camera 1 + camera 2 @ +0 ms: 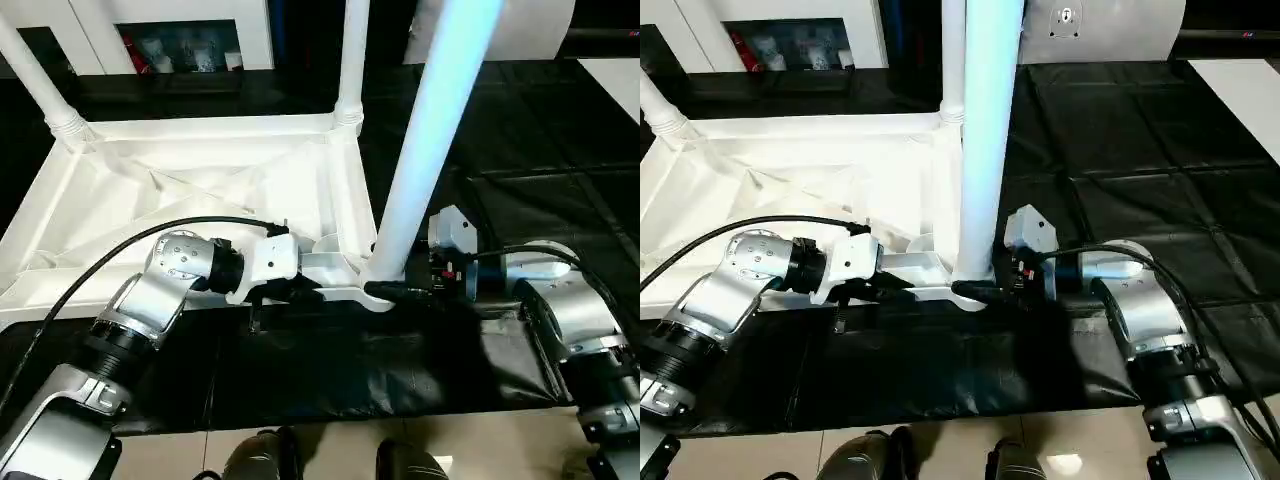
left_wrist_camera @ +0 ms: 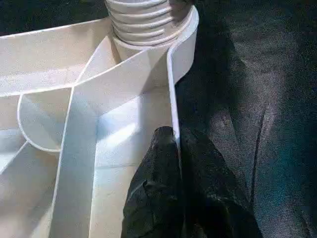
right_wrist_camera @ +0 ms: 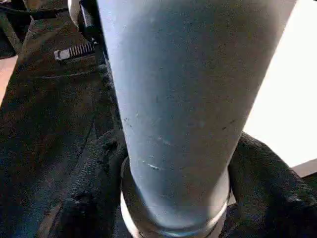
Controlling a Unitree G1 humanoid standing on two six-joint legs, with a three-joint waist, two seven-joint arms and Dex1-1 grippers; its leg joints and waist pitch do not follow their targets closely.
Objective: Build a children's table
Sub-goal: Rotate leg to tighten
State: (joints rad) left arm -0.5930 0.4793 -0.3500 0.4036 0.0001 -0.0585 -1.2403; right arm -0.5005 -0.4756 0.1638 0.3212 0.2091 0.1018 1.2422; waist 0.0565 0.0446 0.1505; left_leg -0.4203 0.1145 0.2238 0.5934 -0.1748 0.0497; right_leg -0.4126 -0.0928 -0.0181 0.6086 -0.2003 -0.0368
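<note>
Head view: three legs (image 1: 435,140) stand in our top (image 1: 190,185); left pincer (image 2: 171,148) pinches its rim, right pincer (image 1: 400,290) hugs the near leg.

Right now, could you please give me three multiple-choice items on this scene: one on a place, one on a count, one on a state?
1. Where is the left pincer closed?
A. on a far leg
B. on the rim of the table top
C. on the black cover

2. How many legs are seen standing in the table top?
A. one
B. five
C. three

3. How does the table top lie?
A. ribbed underside up
B. on its edge
C. smooth side up

Answers: 1 B, its fingers pinch the rim wall between them; 2 C, three white legs rise in the head views; 3 A, the ribs face upward.
</note>
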